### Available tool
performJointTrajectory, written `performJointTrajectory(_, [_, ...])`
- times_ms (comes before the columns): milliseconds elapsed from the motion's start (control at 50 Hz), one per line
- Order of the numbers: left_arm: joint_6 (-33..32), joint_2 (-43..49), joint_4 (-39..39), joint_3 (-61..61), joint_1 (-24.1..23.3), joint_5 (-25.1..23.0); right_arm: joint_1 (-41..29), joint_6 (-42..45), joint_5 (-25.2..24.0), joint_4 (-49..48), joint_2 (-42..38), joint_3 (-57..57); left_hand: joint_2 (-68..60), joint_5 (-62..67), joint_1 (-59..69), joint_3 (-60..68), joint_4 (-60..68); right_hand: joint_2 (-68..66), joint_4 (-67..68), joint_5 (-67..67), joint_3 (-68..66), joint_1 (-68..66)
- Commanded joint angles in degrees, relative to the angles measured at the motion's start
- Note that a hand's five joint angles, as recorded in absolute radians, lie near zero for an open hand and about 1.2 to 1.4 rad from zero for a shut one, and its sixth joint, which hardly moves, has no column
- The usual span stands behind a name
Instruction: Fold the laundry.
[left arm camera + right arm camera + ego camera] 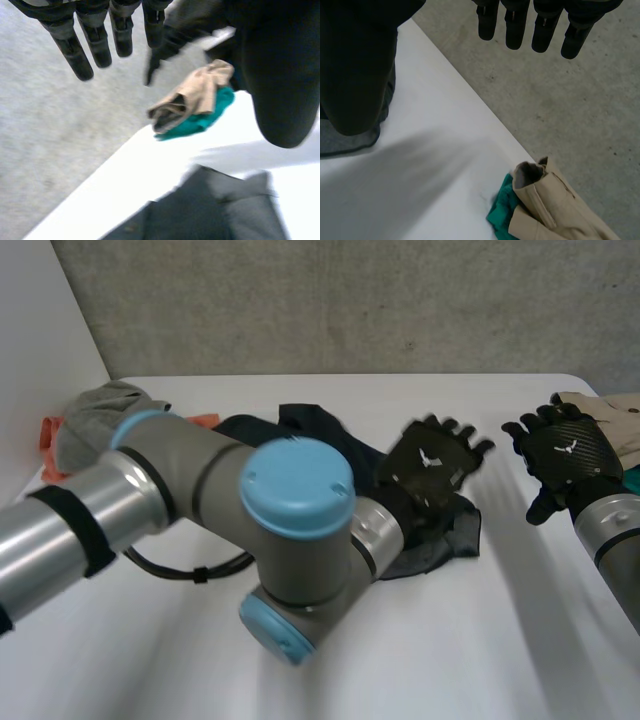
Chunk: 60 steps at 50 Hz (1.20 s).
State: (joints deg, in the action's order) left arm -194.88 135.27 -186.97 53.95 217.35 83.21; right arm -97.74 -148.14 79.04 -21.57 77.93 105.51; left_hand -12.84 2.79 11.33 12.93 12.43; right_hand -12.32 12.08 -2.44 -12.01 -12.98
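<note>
Dark, crumpled cloth [440, 540] lies beneath the straight-fingered left hand [432, 462].

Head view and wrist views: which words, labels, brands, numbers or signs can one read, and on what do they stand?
No words or numbers can be read.
On the back of the left hand: a small white mark, no letters.
On the back of the right hand: a similar white mark, no letters.

One white table [420, 650] holds one dark navy garment [312, 426], one grey garment [95, 412], one orange cloth [49, 433], one beige garment [555, 206], one teal cloth [502, 214].
</note>
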Motion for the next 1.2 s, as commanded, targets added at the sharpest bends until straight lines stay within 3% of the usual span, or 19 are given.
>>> performJointTrajectory(20, [-0.2,-6.6,2.9,0.4,3.2,0.2,-0.2,-2.1,0.3,0.2,-0.1,-0.1,2.0,-1.9,-0.4,-2.0,-1.5,2.3,-2.1,2.4,2.0,3.0])
performJointTrajectory(160, [-0.3,-15.2,2.4,3.1,16.0,-0.4,-1.1,-2.3,0.1,3.9,0.0,-0.1,1.3,-1.2,0.2,-1.4,-0.9,2.3,-2.1,2.4,2.0,3.0])
performJointTrajectory(240, [-1.5,-14.5,2.4,2.7,22.2,-2.2,-3.4,-2.8,-0.1,9.4,0.0,-0.4,0.6,-0.6,0.9,-0.7,-0.2,2.3,-2.1,2.4,2.0,3.0])
performJointTrajectory(360, [-9.4,-4.3,2.4,-1.7,31.2,-10.8,-6.8,-6.9,-0.5,11.3,-0.1,-0.8,0.3,-0.2,1.2,-0.4,0.1,2.3,-2.1,2.4,2.0,3.0])
performJointTrajectory(500, [-18.9,8.2,2.4,-8.8,35.8,-14.9,-11.9,-9.6,0.5,7.7,-4.7,-2.1,-0.1,0.1,1.6,0.0,0.5,2.3,-2.1,2.4,2.0,3.0])
performJointTrajectory(620, [-21.3,17.3,2.4,-15.9,37.0,-14.7,-16.2,-9.1,3.6,-0.1,-12.3,-5.0,-0.4,0.5,1.9,0.3,0.8,2.3,-2.1,2.4,2.0,3.0])
performJointTrajectory(680, [-21.5,19.6,2.4,-18.2,37.0,-14.4,-17.0,-8.8,5.3,-1.5,-17.4,-7.9,-10.3,10.3,11.8,10.2,10.7,2.3,-2.1,2.4,2.0,3.0])
performJointTrajectory(700, [-21.4,20.2,2.4,-18.9,36.9,-14.3,-17.3,-8.8,5.6,-1.5,-18.5,-8.6,-19.7,19.7,21.2,19.6,20.1,2.3,-2.0,2.4,2.0,2.9])
performJointTrajectory(720, [-21.4,20.4,2.4,-19.1,36.8,-14.4,-17.5,-8.8,6.0,-1.5,-19.5,-9.3,-26.4,26.5,27.9,26.3,26.8,-1.6,1.8,-1.5,-1.9,-0.9])
performJointTrajectory(760, [-21.4,20.7,2.3,-19.2,36.6,-14.3,-17.7,-8.9,7.0,-1.3,-22.2,-12.1,-41.2,41.3,42.7,41.1,41.6,-23.7,24.0,-23.6,-24.1,-23.1])
performJointTrajectory(780, [-21.4,20.7,2.2,-19.2,36.0,-14.3,-17.7,-9.0,7.3,-1.3,-22.7,-12.9,-60.4,60.5,61.9,60.3,60.8,-34.8,35.1,-34.7,-35.1,-34.2])
performJointTrajectory(800, [-21.3,20.7,2.1,-19.2,35.8,-14.3,-17.7,-9.0,7.5,-1.4,-22.9,-13.6,-67.1,67.1,68.6,67.0,67.5,-48.6,48.8,-48.5,-48.9,-47.9])
performJointTrajectory(820, [-21.3,20.7,2.0,-19.3,35.6,-14.1,-17.3,-9.0,7.9,-1.6,-23.0,-14.6,-67.2,67.2,68.7,67.1,67.6,-67.5,67.7,-67.4,-67.8,-66.8])
performJointTrajectory(900, [-21.4,20.0,0.1,-19.2,33.3,-10.6,-17.0,-9.0,8.8,-2.2,-21.6,-16.3,-67.2,67.2,68.7,67.1,67.6,-67.7,67.9,-67.6,-68.0,-67.0])
performJointTrajectory(920, [-21.3,19.1,-0.1,-18.7,32.0,-7.9,-17.0,-8.7,9.0,-2.3,-21.0,-17.0,-67.2,67.2,68.7,67.1,67.6,-67.7,67.9,-67.6,-68.0,-67.0])
performJointTrajectory(1000, [-20.6,10.4,0.6,-15.5,29.9,-2.2,-15.5,-9.2,9.2,-2.9,-18.3,-22.3,-67.2,67.2,68.7,67.1,67.6,-67.7,67.9,-67.6,-68.0,-67.0])
performJointTrajectory(1100, [-19.6,-3.0,0.9,-2.6,28.7,-0.5,-11.7,-8.8,8.8,-2.3,-18.9,-31.7,-67.2,67.2,68.7,67.1,67.6,-67.7,67.9,-67.6,-68.0,-67.0])
performJointTrajectory(1200, [-15.2,-15.3,1.3,12.9,25.7,-0.6,-10.2,-8.6,6.8,-2.3,-25.4,-43.0,-67.2,67.2,68.7,67.1,67.6,-67.7,67.9,-67.6,-68.0,-67.0])
